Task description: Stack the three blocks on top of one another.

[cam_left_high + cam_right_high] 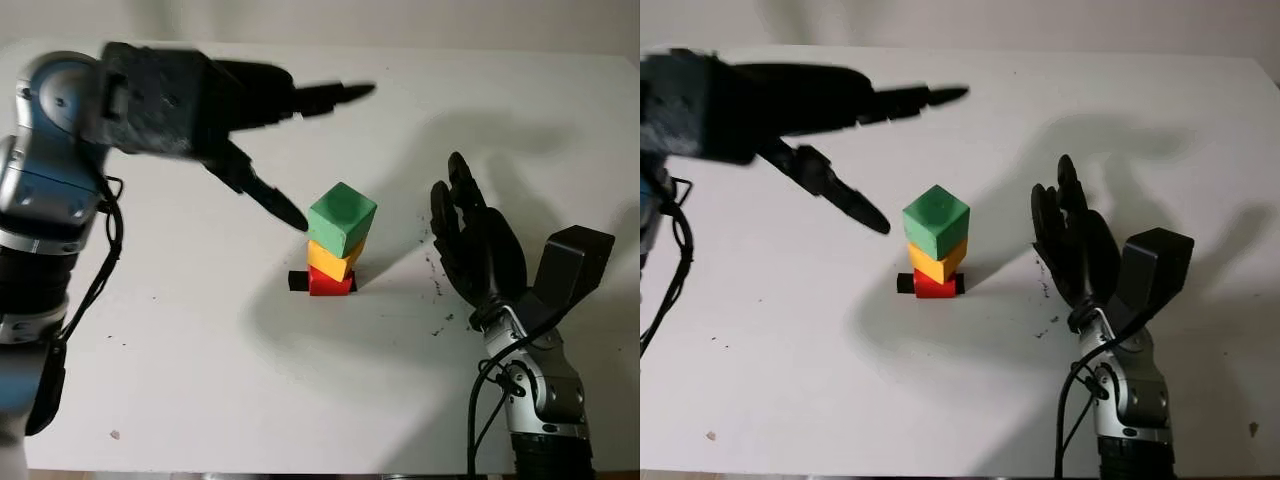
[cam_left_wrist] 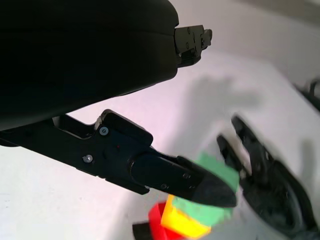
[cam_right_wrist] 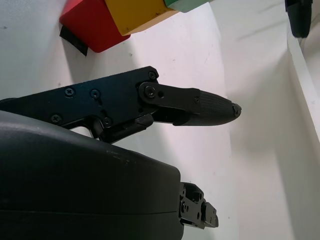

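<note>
In the middle of the white table [image 1: 200, 380] stands a stack: a red block [image 1: 329, 283] at the bottom, a yellow block [image 1: 334, 258] on it, a green block [image 1: 342, 219] on top, turned a little. A black marker patch [image 1: 297, 281] lies under the red block. My left hand [image 1: 300, 150] hovers up and to the left of the stack, open and apart from the green block [image 2: 212, 187]. My right hand [image 1: 470, 235] stands open to the right of the stack, holding nothing. The red block [image 3: 90, 25] and yellow block [image 3: 137, 14] also appear in the right wrist view.
Small dark specks [image 1: 438, 290] dot the table near my right hand. The table's far edge [image 1: 400, 48] runs along the top of the eye views, the near edge along the bottom. Bare table surrounds the stack.
</note>
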`<state>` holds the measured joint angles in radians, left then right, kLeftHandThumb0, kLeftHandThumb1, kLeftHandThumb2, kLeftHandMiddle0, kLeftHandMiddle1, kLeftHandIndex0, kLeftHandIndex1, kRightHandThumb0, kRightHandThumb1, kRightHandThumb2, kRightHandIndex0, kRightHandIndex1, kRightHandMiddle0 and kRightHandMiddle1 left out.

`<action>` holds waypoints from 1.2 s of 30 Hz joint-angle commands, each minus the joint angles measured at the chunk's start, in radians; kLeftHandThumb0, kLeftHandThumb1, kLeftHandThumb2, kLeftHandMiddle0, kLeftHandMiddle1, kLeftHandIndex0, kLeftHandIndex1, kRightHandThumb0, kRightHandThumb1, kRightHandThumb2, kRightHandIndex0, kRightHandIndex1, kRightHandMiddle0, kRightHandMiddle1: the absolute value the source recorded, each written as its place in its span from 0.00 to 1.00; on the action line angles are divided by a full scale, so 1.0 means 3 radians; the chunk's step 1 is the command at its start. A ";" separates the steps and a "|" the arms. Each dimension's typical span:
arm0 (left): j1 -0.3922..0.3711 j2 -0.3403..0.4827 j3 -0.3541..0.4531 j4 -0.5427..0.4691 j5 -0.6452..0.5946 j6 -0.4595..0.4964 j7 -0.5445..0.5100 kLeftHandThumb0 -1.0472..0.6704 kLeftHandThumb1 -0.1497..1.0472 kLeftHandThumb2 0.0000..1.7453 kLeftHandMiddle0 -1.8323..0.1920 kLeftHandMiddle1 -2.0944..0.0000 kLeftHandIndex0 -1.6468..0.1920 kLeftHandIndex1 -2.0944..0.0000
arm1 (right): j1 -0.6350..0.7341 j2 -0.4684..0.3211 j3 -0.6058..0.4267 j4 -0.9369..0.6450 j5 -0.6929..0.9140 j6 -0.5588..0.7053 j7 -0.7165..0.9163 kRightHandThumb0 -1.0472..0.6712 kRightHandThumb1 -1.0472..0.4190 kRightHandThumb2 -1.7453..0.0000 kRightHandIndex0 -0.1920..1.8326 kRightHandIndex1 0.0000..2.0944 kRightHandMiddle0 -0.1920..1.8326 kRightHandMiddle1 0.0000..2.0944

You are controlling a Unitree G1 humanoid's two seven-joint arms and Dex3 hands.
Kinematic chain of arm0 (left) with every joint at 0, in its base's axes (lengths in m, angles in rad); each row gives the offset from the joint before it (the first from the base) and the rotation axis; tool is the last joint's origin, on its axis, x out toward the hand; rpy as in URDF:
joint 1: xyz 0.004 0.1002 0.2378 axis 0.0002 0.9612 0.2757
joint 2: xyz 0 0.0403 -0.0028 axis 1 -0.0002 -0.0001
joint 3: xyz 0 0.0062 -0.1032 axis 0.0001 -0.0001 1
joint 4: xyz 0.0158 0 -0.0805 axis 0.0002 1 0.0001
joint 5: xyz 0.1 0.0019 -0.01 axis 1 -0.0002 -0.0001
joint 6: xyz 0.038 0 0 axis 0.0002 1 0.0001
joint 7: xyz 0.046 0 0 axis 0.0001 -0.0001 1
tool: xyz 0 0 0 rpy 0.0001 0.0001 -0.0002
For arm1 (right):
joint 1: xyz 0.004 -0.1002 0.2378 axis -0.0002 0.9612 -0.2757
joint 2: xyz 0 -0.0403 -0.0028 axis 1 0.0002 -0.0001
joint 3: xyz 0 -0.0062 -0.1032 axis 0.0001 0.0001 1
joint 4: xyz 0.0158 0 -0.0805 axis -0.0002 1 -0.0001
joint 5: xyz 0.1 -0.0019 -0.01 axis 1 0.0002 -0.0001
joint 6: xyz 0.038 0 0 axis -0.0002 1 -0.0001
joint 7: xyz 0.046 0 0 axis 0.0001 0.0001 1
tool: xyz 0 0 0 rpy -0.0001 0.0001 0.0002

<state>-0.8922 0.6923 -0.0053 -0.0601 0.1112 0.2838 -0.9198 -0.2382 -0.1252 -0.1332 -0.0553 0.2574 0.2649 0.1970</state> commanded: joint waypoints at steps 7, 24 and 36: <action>0.0685 -0.0229 0.0711 -0.0120 -0.0448 0.0100 0.0903 0.08 1.00 0.37 1.00 1.00 1.00 1.00 | -0.0182 0.0010 -0.0020 0.0186 -0.0014 -0.0150 -0.0007 0.23 0.00 0.71 0.00 0.00 0.00 0.00; 0.2379 -0.1566 0.0972 -0.0283 -0.1387 -0.0762 0.1757 0.12 1.00 0.42 1.00 1.00 1.00 1.00 | -0.0170 0.0050 0.0059 0.0143 -0.0202 -0.0341 -0.0130 0.23 0.00 0.64 0.00 0.00 0.00 0.00; 0.2591 -0.1775 0.0775 0.0014 -0.1289 -0.1234 0.1993 0.13 1.00 0.42 1.00 1.00 1.00 1.00 | -0.0006 0.0048 0.0081 0.0001 -0.0209 -0.0205 -0.0153 0.23 0.00 0.61 0.00 0.00 0.00 0.00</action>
